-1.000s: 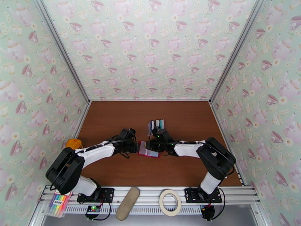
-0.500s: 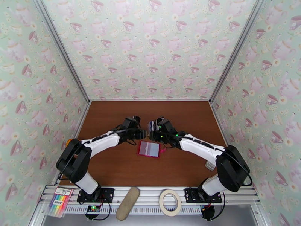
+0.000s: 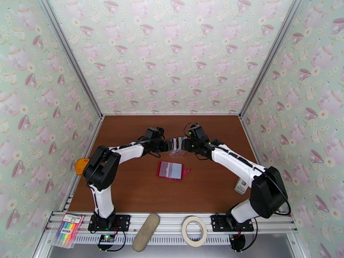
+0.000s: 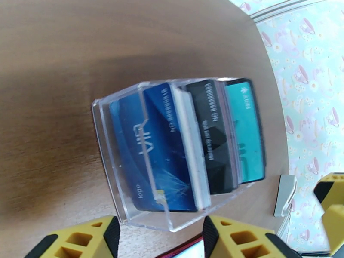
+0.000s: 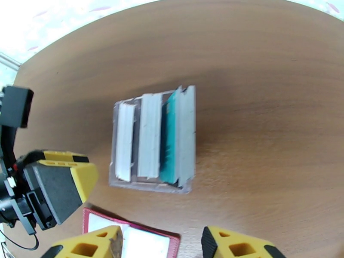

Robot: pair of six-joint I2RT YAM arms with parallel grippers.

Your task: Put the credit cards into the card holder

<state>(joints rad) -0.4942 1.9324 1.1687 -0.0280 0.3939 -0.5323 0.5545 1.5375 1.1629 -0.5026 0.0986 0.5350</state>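
Top external view, one clear card stand [image 3: 176, 145] between left gripper [image 3: 166, 145] and right gripper [image 3: 185, 145], both spread apart and empty, four credit cards [image 4: 213, 138] upright inside the stand, one open red card holder [image 3: 171, 170] lying near the stand, toward the arm bases.

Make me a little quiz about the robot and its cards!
1. What colour is the card holder lying on the table?
2. True or false: the left gripper is squeezing one of the credit cards.
3. The credit cards stand in: A) a clear box, B) a bowl, C) a cup.
Key: 1 red; 2 false, its jaws are open with nothing between them; 3 A.
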